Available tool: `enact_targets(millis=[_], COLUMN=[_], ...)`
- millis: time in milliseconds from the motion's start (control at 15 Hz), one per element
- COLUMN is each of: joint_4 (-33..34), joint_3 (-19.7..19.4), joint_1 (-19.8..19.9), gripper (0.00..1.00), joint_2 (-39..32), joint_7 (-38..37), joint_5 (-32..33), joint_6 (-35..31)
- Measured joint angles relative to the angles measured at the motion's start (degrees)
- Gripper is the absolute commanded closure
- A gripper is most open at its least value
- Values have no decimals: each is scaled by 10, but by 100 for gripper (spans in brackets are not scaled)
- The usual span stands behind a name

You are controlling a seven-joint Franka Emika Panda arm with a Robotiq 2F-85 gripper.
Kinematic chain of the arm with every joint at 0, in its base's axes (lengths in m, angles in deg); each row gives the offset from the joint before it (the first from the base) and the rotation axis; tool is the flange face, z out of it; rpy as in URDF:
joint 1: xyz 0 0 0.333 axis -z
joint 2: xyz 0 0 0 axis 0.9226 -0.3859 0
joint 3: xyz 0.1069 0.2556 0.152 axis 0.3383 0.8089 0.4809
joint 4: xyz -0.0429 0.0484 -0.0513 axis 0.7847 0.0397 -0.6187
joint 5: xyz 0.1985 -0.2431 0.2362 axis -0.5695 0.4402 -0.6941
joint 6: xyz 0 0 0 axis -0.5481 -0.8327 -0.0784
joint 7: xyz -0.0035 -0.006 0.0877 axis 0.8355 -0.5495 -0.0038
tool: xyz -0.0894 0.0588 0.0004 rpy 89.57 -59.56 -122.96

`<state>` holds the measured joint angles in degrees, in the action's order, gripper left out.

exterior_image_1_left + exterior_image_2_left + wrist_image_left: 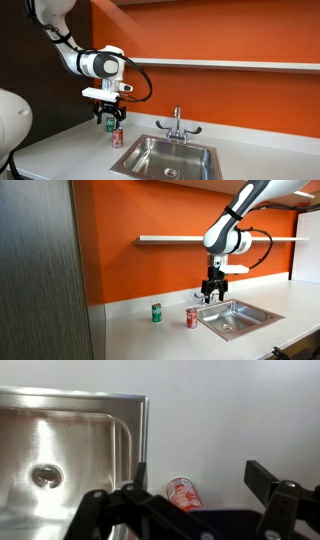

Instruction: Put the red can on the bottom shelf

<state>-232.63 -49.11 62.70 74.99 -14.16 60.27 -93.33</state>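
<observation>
The red can [117, 138] stands upright on the white counter just beside the sink's corner; it also shows in an exterior view [192, 317] and in the wrist view [183, 493]. My gripper [107, 112] hangs open and empty a short way above the can, seen also in an exterior view [211, 290]. In the wrist view the can sits between and below the two spread fingers [197, 472]. The bottom shelf [230, 63] is a long thin white board on the orange wall, well above the gripper, also seen in an exterior view [180, 239].
A green can [156, 312] stands on the counter beside the red one, partly behind the gripper in an exterior view [110, 124]. A steel sink [170, 155] with a faucet [177, 122] lies next to the cans. A dark cabinet [40, 270] stands at one end.
</observation>
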Motion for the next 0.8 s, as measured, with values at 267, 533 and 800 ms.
enact_targets(millis=[267,533,800], joint_4=[8,22,35], joint_3=[4,15,28], joint_1=[0,0,0], gripper=[0,0,0], joint_2=[-51,-94,-132], joint_7=[0,0,0], joint_5=[-1,-11,-28], joint_6=[-41,-71,-103])
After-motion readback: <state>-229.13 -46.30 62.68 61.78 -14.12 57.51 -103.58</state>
